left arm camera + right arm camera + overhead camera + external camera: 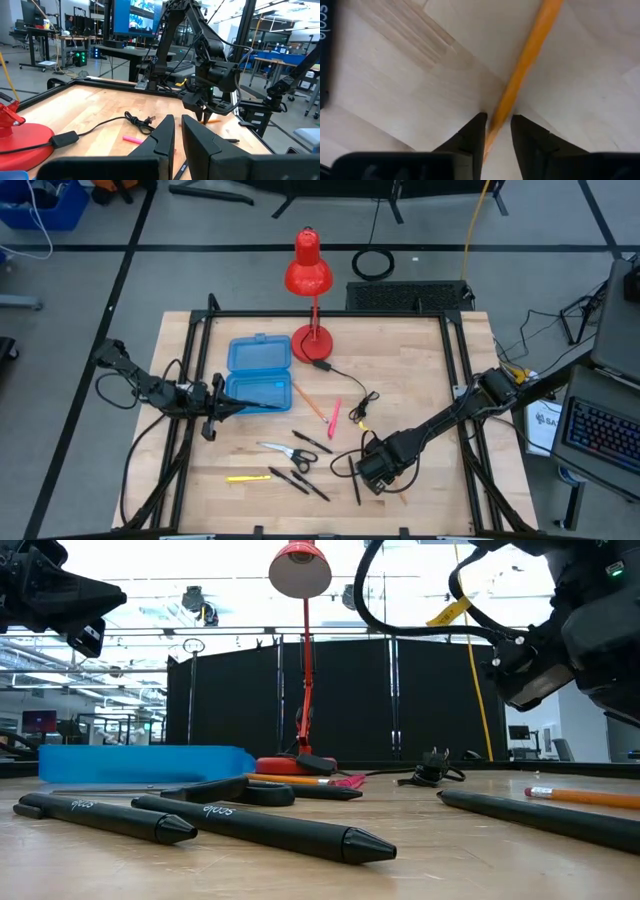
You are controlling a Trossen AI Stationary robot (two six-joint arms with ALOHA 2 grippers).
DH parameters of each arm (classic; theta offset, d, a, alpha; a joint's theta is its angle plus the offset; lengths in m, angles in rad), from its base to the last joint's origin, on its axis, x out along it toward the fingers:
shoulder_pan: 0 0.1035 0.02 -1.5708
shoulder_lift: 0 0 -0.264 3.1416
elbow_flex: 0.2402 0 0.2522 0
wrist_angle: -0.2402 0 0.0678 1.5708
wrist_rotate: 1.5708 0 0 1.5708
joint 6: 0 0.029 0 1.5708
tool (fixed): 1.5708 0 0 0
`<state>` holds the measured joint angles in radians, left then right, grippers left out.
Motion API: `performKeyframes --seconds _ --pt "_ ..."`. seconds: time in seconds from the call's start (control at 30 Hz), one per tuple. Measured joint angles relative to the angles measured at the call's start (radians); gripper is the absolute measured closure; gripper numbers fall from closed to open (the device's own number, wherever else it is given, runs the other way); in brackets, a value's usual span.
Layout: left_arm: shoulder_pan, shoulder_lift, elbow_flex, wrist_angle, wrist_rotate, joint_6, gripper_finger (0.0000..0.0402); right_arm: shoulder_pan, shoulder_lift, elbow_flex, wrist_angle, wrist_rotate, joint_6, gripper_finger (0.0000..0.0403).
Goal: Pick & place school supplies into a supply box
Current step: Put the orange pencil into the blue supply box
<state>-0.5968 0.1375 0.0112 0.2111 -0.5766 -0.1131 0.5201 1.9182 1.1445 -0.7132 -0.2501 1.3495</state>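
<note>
Three black pens point(270, 830) (foreground), one scissors point(287, 450).

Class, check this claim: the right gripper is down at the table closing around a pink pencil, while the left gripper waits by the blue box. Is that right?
One slip: the pencil between the right gripper's fingers is orange, not pink, as the right wrist view shows. The left gripper does wait by the blue box.
</note>
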Motion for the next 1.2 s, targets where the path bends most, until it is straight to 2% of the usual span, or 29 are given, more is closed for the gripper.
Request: performKeyframes --seconds 0.2,0.43,0.63,1.0,1.2 --pt "0.0 0.0 0.0 0.0 0.0 0.0 0.0364 0.0 0.001 -0.008 0.0 0.005 -0.035 0.0341" --pt "0.0 0.0 0.0 -0.001 0.0 0.001 0.0364 0.001 0.002 -0.009 0.006 0.014 -0.073 0.0393" --pt "0.0 0.0 0.0 -0.001 0.0 0.001 0.0364 -0.003 -0.002 -0.009 0.0 0.024 -0.08 0.0393" --pt "0.0 0.0 0.0 -0.004 -0.002 0.007 0.0364 -0.029 -0.094 -0.012 -0.009 0.185 -0.11 0.04" --pt "0.0 0.0 0.0 -0.009 -0.002 0.006 0.0364 -0.053 -0.105 -0.012 -0.013 0.219 -0.145 0.0402"
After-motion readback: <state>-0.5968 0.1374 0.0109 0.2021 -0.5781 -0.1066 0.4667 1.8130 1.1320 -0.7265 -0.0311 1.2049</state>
